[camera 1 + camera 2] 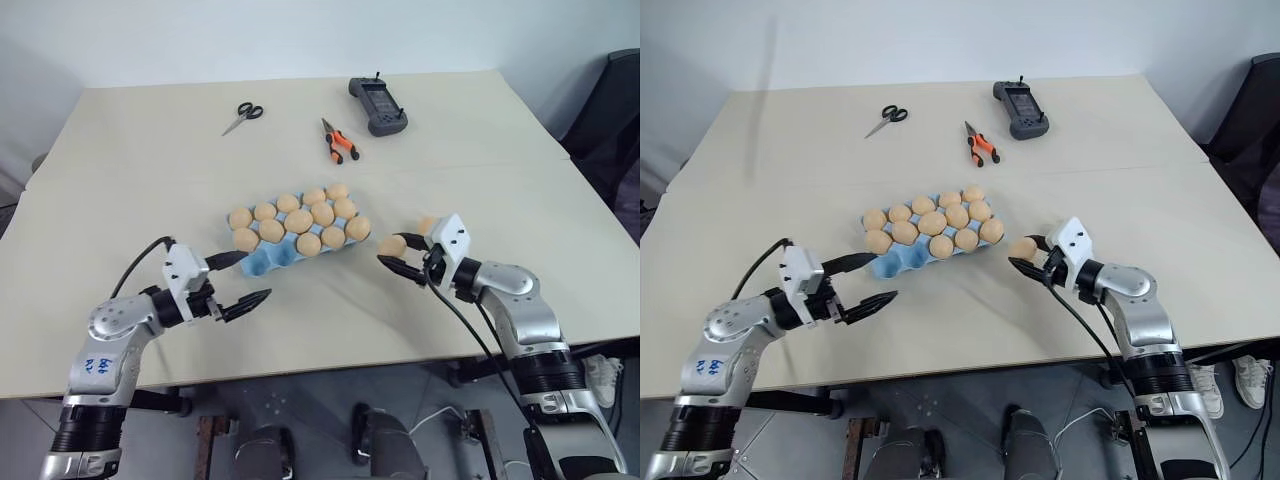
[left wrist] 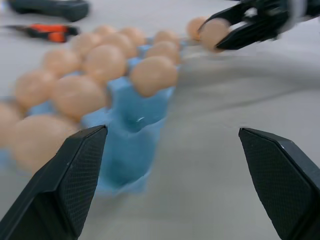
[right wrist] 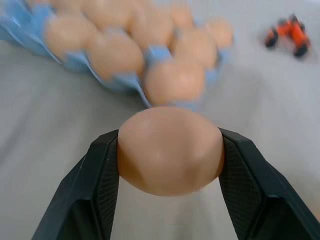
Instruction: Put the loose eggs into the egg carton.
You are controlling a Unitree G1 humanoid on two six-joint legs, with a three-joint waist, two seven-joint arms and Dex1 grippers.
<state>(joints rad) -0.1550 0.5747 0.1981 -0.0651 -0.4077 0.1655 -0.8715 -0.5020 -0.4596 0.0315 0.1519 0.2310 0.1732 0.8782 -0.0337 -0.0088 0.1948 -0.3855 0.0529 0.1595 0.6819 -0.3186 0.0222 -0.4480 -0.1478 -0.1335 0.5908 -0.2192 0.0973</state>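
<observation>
Right wrist view: right pincer (image 3: 170, 165) grips one egg (image 3: 170, 150) beside the egg carton (image 1: 268, 262) on the desk (image 1: 120, 180); left pincer (image 1: 245, 280) gapes empty. Next: carry to an empty near-left cup.

The egg carton (image 1: 262, 262) holds 13 eggs (image 1: 299, 221). Outside it are 2 more eggs (image 1: 392, 245), at the frame's right. Also 1 scissors (image 1: 243, 115), 1 pliers (image 1: 339, 140), 1 controller (image 1: 377, 105).

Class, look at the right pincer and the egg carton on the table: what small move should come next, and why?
Probably carry the held egg leftward over the egg carton, toward the empty cups at its near-left end. The right pincer is shut on that egg beside the carton's right end, and the filled cups lie closest to it. The left pincer hangs open and another loose egg waits behind.
</observation>
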